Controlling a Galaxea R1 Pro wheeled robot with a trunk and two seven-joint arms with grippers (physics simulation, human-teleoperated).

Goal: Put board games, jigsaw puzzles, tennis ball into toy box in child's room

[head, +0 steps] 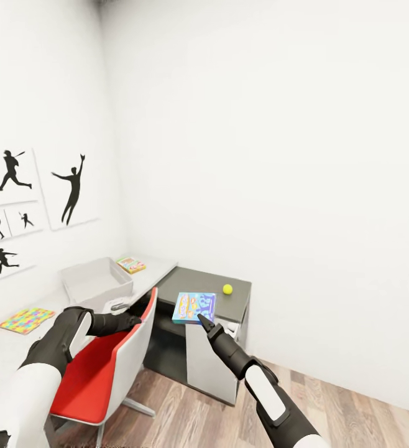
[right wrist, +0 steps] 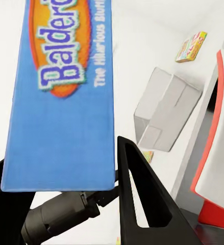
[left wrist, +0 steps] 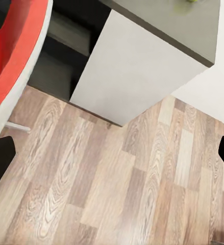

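Note:
My right gripper [head: 202, 320] is shut on the lower edge of the blue board game [head: 194, 307], held in the air over the near edge of the table's dark grey end [head: 198, 283]. The wrist view shows the blue board game [right wrist: 60, 102] upright between the dark fingers [right wrist: 142, 199]. The tennis ball [head: 227, 289] lies on that dark top. The grey toy box [head: 96, 281] stands on the table's white part [head: 151, 272], and also shows as toy box [right wrist: 165, 109]. A jigsaw puzzle [head: 26, 320] lies at the left. My left gripper [head: 132, 321] is open by the chair back.
A red chair with a white shell [head: 105, 367] stands between me and the table. A small orange-green flat thing [head: 131, 265] lies behind the toy box; it is a box. Wood floor [left wrist: 117, 178] spreads under the left gripper. White walls enclose the corner.

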